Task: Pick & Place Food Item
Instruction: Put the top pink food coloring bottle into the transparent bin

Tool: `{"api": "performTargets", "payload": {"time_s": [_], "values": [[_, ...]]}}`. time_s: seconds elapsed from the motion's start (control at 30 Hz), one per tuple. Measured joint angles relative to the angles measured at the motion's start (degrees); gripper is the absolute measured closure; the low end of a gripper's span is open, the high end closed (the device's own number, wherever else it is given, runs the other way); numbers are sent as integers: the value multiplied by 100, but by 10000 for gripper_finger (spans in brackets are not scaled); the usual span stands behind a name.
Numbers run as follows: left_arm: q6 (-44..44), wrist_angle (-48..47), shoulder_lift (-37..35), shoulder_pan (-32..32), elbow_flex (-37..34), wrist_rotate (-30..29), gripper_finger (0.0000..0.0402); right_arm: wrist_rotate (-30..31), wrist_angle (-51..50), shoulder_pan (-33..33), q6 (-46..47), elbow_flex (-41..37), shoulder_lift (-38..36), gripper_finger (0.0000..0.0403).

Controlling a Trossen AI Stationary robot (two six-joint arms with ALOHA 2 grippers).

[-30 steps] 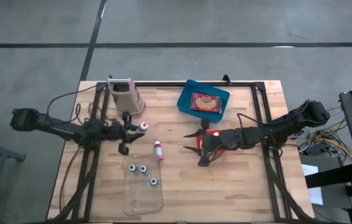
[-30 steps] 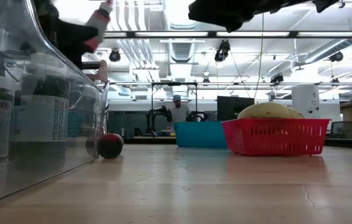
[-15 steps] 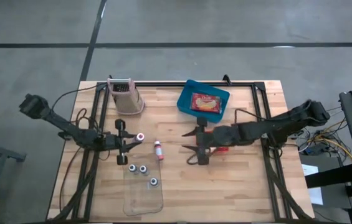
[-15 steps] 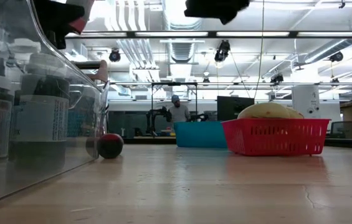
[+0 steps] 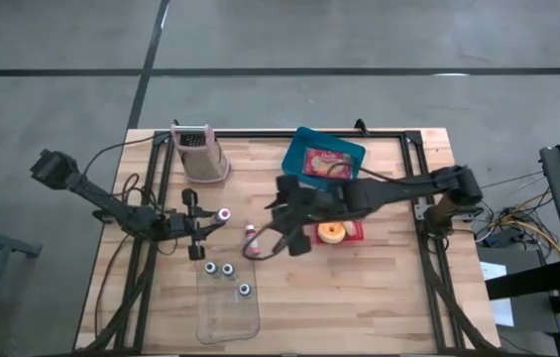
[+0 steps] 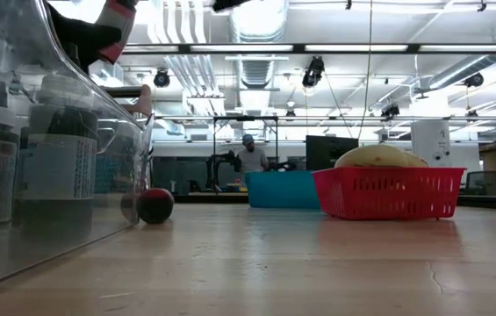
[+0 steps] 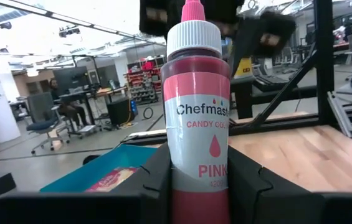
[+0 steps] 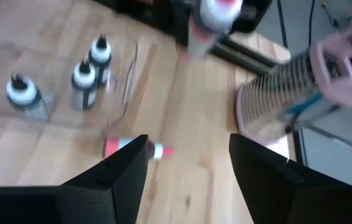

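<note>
Your left end effector [image 5: 203, 220] grips the pink food-colouring bottle [image 7: 197, 112] upright (cap on); your right end effector [image 5: 278, 233] hovers open-fingered over the fallen bottle [image 5: 252, 239].

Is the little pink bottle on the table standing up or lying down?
Lying down. The pink bottle rests on its side on the wood table, under the open right gripper.

Five bottles [image 5: 227, 270], seemingly; two baskets [image 5: 299, 151]; one grater [image 5: 201, 152]; one tray [image 5: 230, 317].
</note>
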Motion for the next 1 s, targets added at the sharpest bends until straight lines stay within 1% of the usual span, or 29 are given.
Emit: {"api": "performTargets", "payload": {"time_s": [0.1, 0.23, 0.4, 0.6, 0.67, 0.73, 0.77, 1.0], "values": [[21, 88, 4, 0, -73, -25, 305, -227, -259, -128, -149, 692, 398, 175], [20, 166, 4, 4, -159, -51, 305, -303, -676, -269, -379, 1509, 873, 172], [12, 201, 0, 4, -245, -89, 305, -789, -1068, -339, -454, 2468, 1392, 172], [0, 238, 0, 4, -271, -103, 305, -860, -1650, -345, -636, 3442, 2090, 172], [-2, 240, 0, 4, -271, -103, 305, -889, -1653, -345, -710, 3749, 2269, 172], [0, 237, 11, 4, -271, -103, 305, -891, -1607, -347, -791, 3814, 2377, 172], [-3, 238, 11, 4, -271, -102, 305, -890, -1471, -353, -818, 3786, 2386, 172], [-66, 209, 35, 7, -272, -80, 305, -883, -1370, -492, -803, 3777, 2432, 172]]}}
